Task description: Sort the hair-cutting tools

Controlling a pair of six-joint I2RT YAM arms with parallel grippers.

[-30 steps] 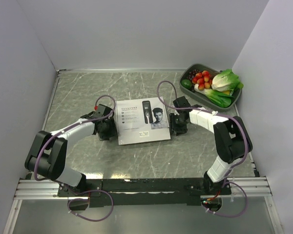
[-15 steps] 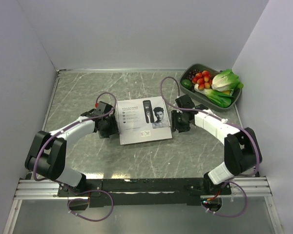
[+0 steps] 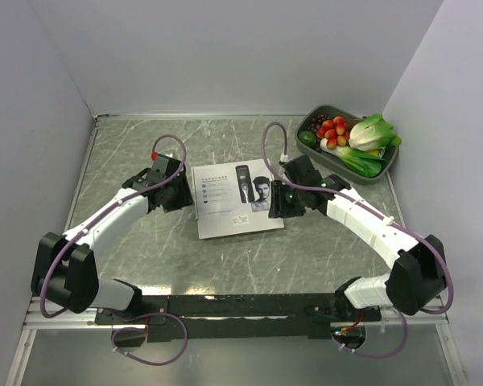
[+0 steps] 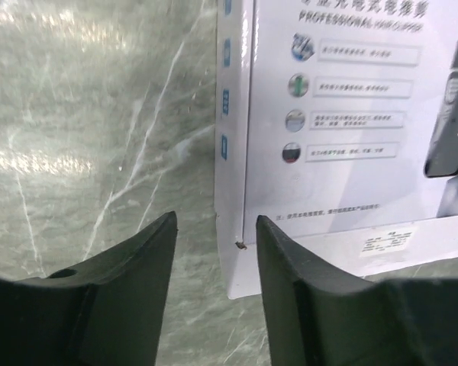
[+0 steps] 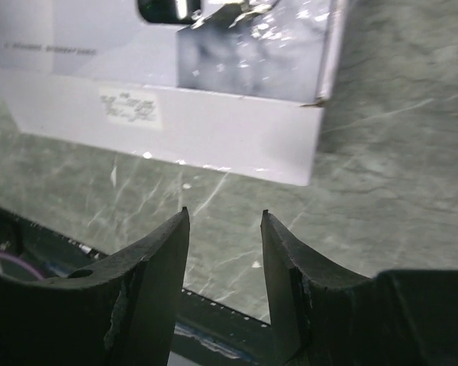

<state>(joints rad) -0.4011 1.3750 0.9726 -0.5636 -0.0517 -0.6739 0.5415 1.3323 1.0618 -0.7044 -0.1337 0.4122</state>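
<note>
While both arms are reaching in over the table (image 3: 225, 265), the left gripper (image 4: 214, 221) is hanging open, its black jaws standing apart with nothing pinched between them. It's hovering just beside the left edge of the white box (image 3: 225, 215). In its own wrist view a box corner is showing just past the gap, and one jaw is covering a bit of the box's edge. The right gripper (image 5: 224, 213) is doing the mirror thing. Its jaws are apart and holding nothing, and it's sitting at the box's right edge. A box corner and a small sticker (image 5: 127, 107) on the side wall are showing beyond the tips.

As for the hair-cutting tools themselves, none of them are showing in any view, so I can't tell where they're sitting. The only clipper on show is the clipper picture (image 3: 241, 183) on the box lid. It's slim and black, standing upright next to a man's face (image 3: 262, 195), with lines of small text and little round icons running down the left half. The box is lying in the middle of the table, turned slightly, between the two grippers.

Over in the far-right corner a grey bin (image 3: 309, 121) is sitting with vegetables (image 3: 374, 133) in it, red tomatoes and leafy greens.
</note>
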